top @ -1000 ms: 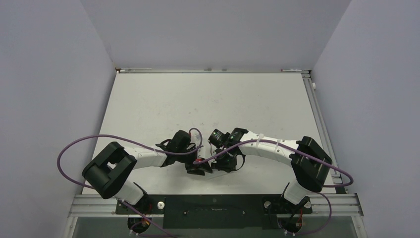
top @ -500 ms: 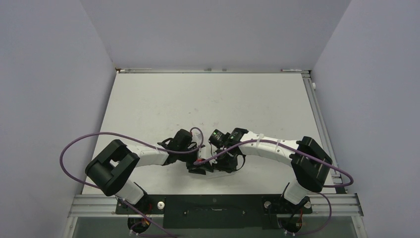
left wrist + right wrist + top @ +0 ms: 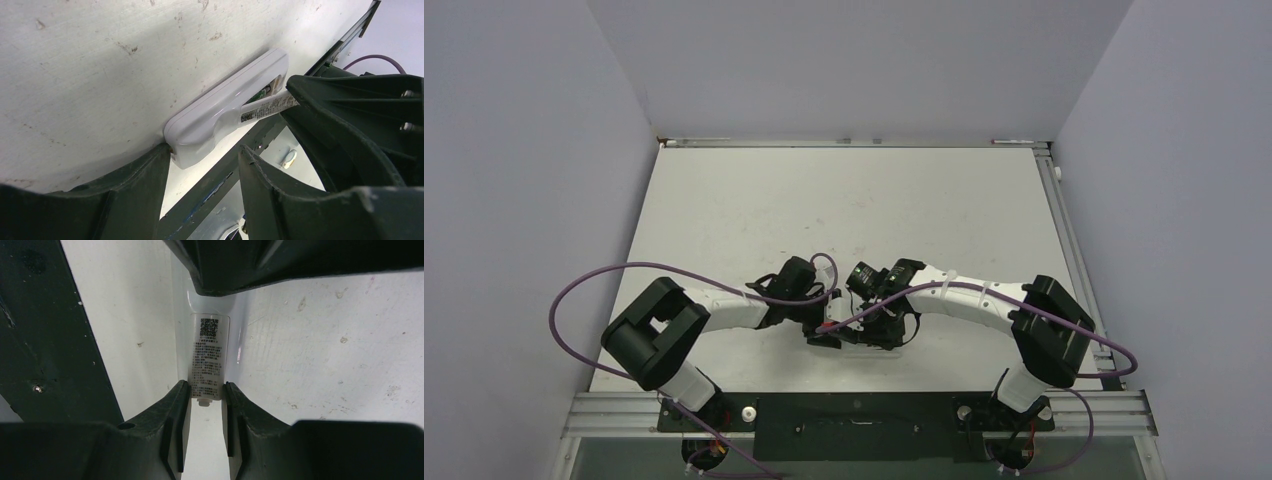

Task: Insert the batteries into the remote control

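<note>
The white remote control (image 3: 215, 107) lies on the table near its front edge, its back recess (image 3: 267, 90) partly uncovered. A thin white labelled battery cover (image 3: 207, 355) slants up from that recess. My right gripper (image 3: 206, 387) is shut on the cover's end. My left gripper (image 3: 202, 152) is open at the remote's other end, the left finger (image 3: 145, 180) touching it and the other finger apart. In the top view both grippers (image 3: 824, 330) (image 3: 871, 325) meet over the remote and hide most of it. The batteries are out of view.
The black rail (image 3: 210, 195) of the table's front edge runs just beside the remote, also seen as a dark bar (image 3: 30, 340) in the right wrist view. Purple cables (image 3: 594, 290) loop off both arms. Grey walls enclose the table (image 3: 844, 200).
The left arm has swung a little to the right, its fingertips hardly moving. The right arm has kept still on the cover.
</note>
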Controlling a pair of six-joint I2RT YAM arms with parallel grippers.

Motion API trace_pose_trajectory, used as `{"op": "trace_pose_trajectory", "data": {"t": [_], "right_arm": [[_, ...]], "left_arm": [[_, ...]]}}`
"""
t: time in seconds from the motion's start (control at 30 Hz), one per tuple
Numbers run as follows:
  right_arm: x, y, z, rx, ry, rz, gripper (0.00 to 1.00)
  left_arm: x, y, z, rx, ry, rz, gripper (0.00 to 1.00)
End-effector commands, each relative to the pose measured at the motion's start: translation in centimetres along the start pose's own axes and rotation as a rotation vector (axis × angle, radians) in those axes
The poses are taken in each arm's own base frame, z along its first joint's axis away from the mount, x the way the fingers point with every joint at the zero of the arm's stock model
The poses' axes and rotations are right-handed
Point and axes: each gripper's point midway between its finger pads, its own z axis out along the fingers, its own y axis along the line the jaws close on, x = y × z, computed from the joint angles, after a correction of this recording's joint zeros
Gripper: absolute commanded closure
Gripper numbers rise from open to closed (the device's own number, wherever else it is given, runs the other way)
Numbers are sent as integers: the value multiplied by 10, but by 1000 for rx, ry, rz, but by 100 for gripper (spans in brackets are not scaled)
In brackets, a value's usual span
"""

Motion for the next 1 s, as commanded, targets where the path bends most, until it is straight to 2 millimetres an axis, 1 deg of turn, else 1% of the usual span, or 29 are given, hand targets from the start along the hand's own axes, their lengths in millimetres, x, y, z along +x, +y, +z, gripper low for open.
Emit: {"op": "trace_pose_trajectory", "data": {"t": [0.0,0.23,0.57,0.97], "right_arm": [[-16,1,-5,16,-78,-26,91],[-18,1,-5,10,-82,-11,91],[-21,1,-4,8,-88,-2,81],[-22,0,-6,14,-91,-2,73]], "left_arm": [[-12,-6,5,-7,-33,49,50],[-11,-6,4,-7,-31,50,51],[-9,-5,3,-10,-33,47,51],[-9,-4,1,-11,-36,49,51]]}}
